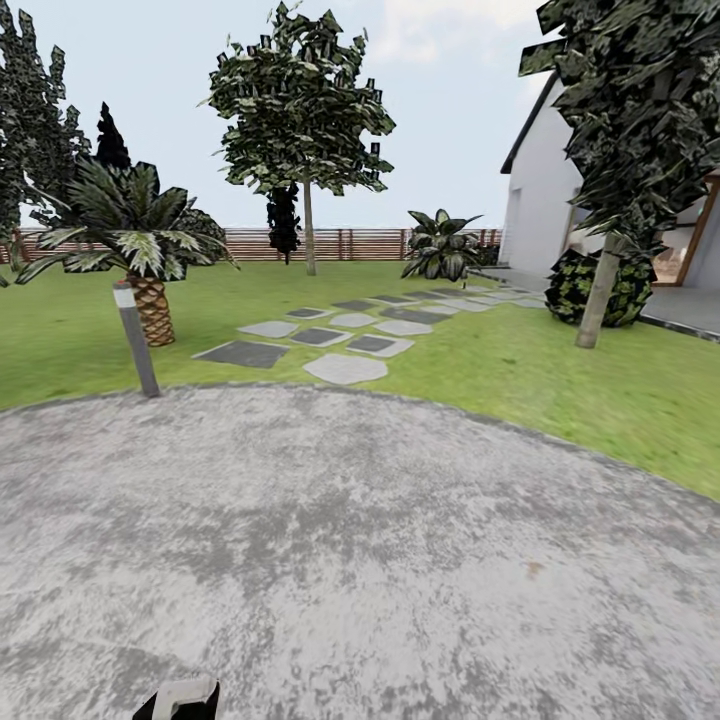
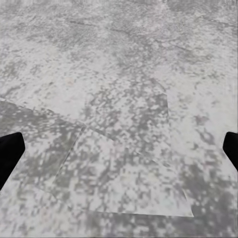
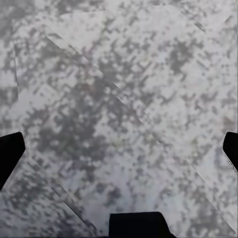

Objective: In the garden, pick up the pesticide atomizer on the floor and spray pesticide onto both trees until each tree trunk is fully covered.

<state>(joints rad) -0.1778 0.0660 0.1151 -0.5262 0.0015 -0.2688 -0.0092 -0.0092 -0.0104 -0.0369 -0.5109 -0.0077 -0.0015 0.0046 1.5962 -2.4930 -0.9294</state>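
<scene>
I stand on a round grey paved area at the lawn's edge. One tree with a bare straight trunk rises far ahead near the fence. A second such trunk leans on the right by the house. A tiny reddish-brown speck lies on the paving to my right, too small to tell whether it is the atomizer. My left gripper is open over bare paving, dark fingertips wide apart. Over the same paving, my right gripper is open too and holds nothing.
A short grey lamp post stands at the paving's left rim beside a low palm. Stepping stones lead across the grass toward the house. A dark bush sits behind the right trunk. A slatted fence closes the back.
</scene>
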